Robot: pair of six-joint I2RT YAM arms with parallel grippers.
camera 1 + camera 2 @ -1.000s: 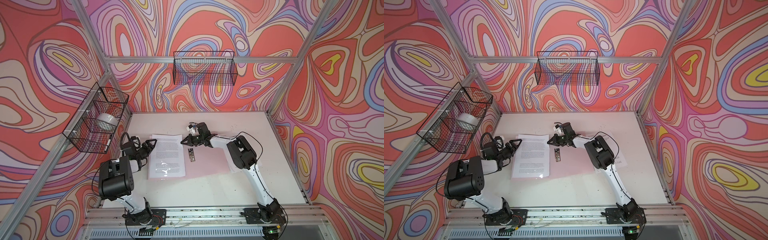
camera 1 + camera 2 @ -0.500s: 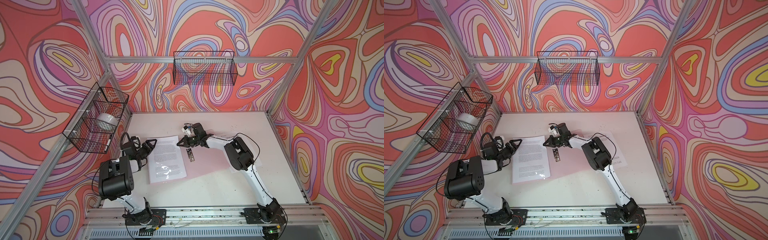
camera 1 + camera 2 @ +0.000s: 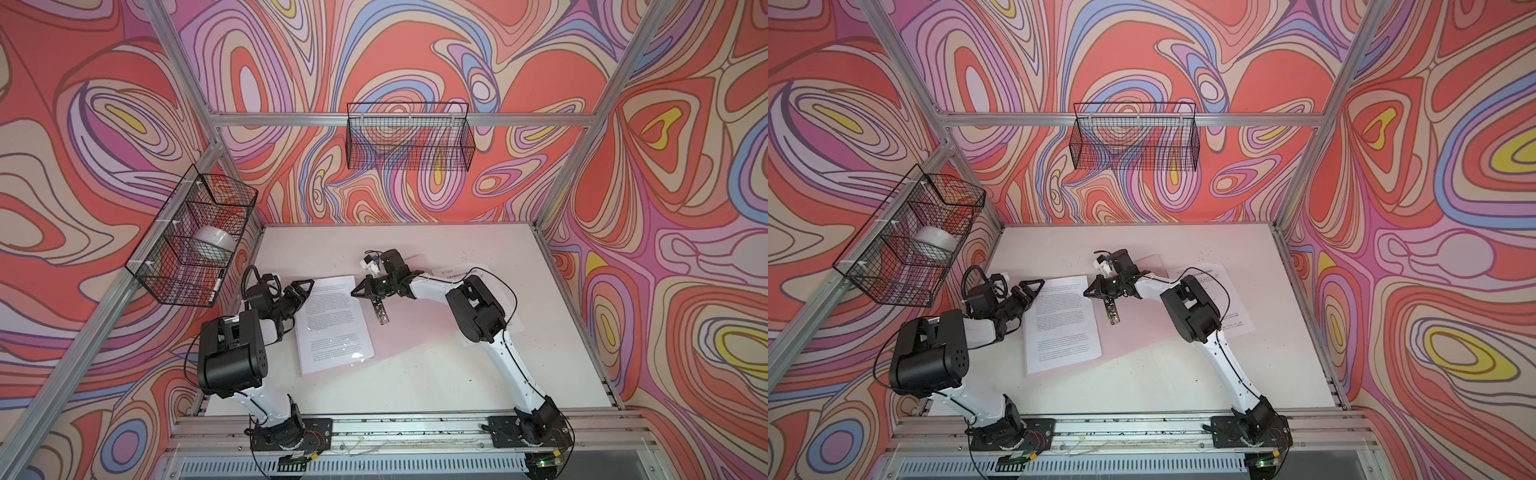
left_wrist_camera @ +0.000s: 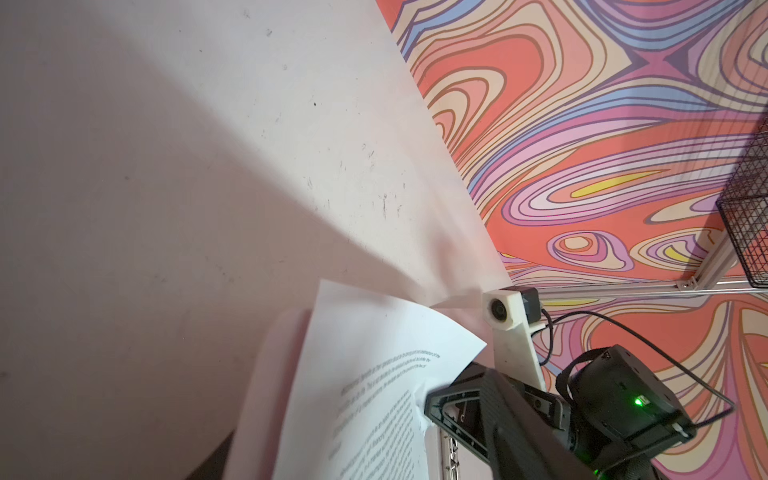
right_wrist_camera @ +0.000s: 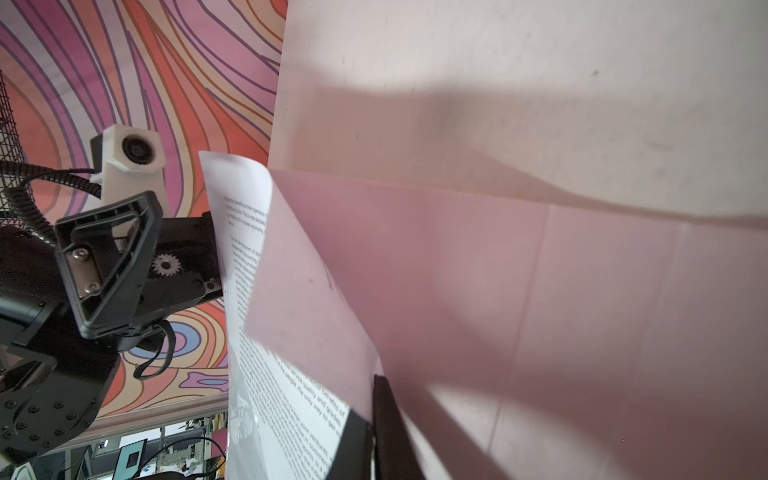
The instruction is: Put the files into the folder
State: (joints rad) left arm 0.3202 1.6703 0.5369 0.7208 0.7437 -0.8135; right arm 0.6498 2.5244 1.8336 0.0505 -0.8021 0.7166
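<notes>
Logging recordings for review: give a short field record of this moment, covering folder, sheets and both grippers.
folder: open flat on the table, clip at its spine bare
first sheet: skewed on the folder's left half, far corner lifted
second sheet: on the table, partly under the right arm
left gripper: open, at first sheet's left edge
right gripper: shut on first sheet's right edge
task state: unfinished
</notes>
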